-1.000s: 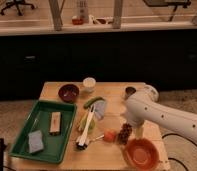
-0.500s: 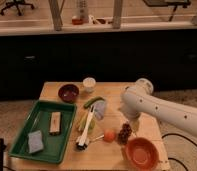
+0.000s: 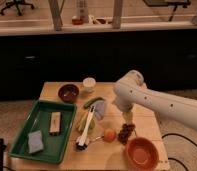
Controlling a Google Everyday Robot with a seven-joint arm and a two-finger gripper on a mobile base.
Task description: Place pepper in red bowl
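The pepper (image 3: pixel 91 102) is a slim dark-green curved piece lying on the wooden table (image 3: pixel 104 159), just right of the table's middle and below the white cup. The red bowl (image 3: pixel 142 153) stands empty at the table's front right corner. My gripper (image 3: pixel 126 119) hangs under the white arm (image 3: pixel 142 97), above a dark-red bunch of grapes (image 3: pixel 125 133). It is about a hand's width right of the pepper and behind the red bowl. Nothing shows in it.
A green tray (image 3: pixel 23 136) at the left holds a sponge (image 3: pixel 35 141) and a wooden block (image 3: pixel 55 122). A dark bowl (image 3: pixel 68 93), a white cup (image 3: pixel 89 83), a white-handled brush (image 3: pixel 86 128), a pale yellow-green item (image 3: pixel 81 121), a bluish packet (image 3: pixel 99 109) and an orange fruit (image 3: pixel 109 135) lie around.
The arm has swung left and a little back over the table, bringing the gripper nearer the pepper. The objects on the table have not moved.
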